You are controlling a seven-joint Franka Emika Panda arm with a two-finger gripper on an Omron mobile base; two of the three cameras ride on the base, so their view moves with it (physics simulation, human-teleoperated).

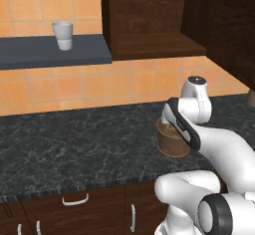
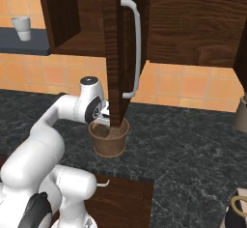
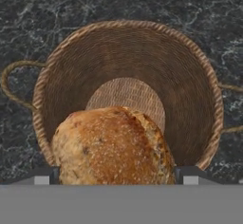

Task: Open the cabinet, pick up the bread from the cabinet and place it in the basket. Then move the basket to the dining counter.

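Hanging directly over the round brown woven basket (image 3: 128, 90) on the black speckled table (image 1: 74, 139), the end effector (image 3: 116, 175) grasps the round tan bread (image 3: 111, 147), basket mouth straight beneath.

A: The left base view looks from behind the arm, on its left, forward and down across the black granite counter (image 1: 74, 144) to the tiled wall; the basket (image 1: 172, 142) sits toward the counter's front edge, near the camera; a shelf with a white cup (image 1: 63, 35) lies far off at upper left.

B: The right base view faces the same way from the arm's right; it shares the counter, basket (image 2: 110, 139), cup (image 2: 21, 27) and open cabinet (image 2: 120, 53); the hand view looks straight down, very close, into the basket (image 3: 128, 90), with the bread (image 3: 111, 147) nearest the lens.
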